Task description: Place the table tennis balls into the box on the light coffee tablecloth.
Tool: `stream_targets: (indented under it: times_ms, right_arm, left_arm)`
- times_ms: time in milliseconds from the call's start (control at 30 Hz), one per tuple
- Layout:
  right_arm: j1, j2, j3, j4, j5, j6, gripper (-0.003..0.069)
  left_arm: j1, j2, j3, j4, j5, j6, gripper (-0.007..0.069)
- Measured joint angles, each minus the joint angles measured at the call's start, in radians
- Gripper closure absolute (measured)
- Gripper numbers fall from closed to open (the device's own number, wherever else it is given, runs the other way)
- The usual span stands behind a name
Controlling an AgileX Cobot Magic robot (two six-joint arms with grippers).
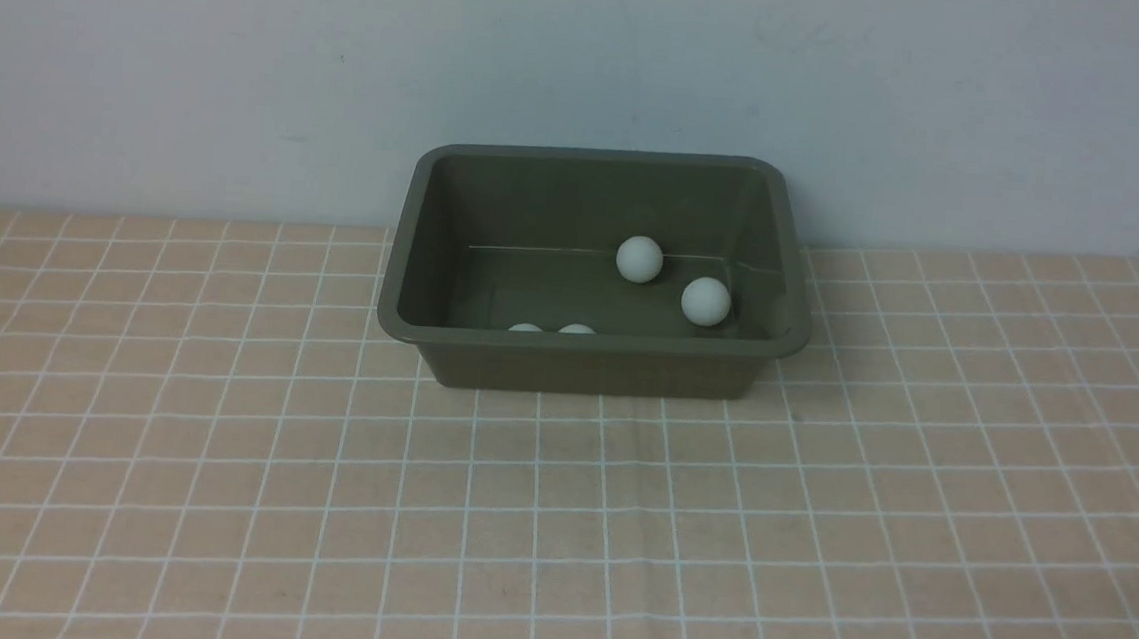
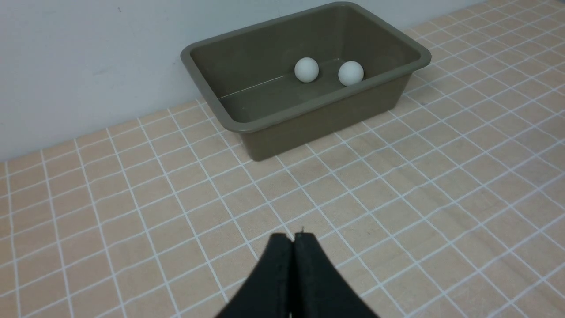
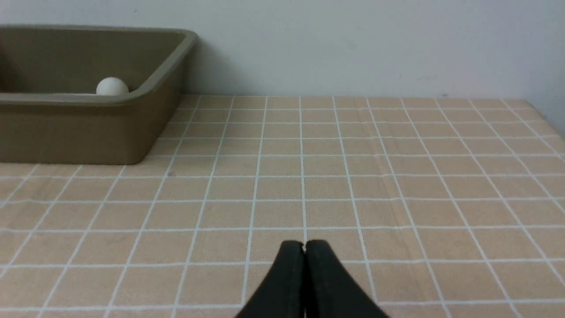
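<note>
Four balls (image 1: 639, 259) show inside the box (image 1: 590, 361); none on the cloth (image 1: 556, 519). Both the left end effector (image 2: 293, 238) and right end effector (image 3: 304, 244) are clenched and empty, so the task looks finished, nothing left to fetch.

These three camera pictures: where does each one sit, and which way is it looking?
Front view: sits between the arms, looking forward at the box on the tablecloth by the wall; only a dark scrap of the robot shows at the lower left edge.
Left wrist view: rides on the left arm, looking over the shut left gripper toward the box.
Right wrist view: rides on the right arm, low over the cloth; the right gripper is shut, with the box off to one side.
Shared: all three show the box with balls inside.
</note>
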Motion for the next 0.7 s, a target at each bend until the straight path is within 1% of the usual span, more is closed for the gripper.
stream_targets:
  times_ms: [33, 133, 533, 600, 700]
  right_arm:
    - [0.000, 0.000, 0.000, -0.010, 0.001, 0.064, 0.0676]
    - [0.000, 0.000, 0.000, -0.016, 0.002, 0.113, 0.0676]
    - [0.000, 0.000, 0.000, -0.017, 0.004, 0.132, 0.0676]
    - [0.000, 0.000, 0.000, -0.017, 0.004, 0.132, 0.0676]
    - [0.000, 0.000, -0.001, -0.017, 0.004, 0.132, 0.0676]
  left_arm:
    - [0.000, 0.000, 0.000, 0.000, 0.000, 0.000, 0.0693]
    - [0.000, 0.000, 0.000, 0.000, 0.000, 0.000, 0.0693]
    - [0.000, 0.000, 0.000, 0.001, 0.000, 0.000, 0.0693]
    - [0.000, 0.000, 0.000, 0.011, -0.002, 0.015, 0.0693]
    - [0.033, -0.001, 0.026, 0.038, -0.070, 0.037, 0.0693]
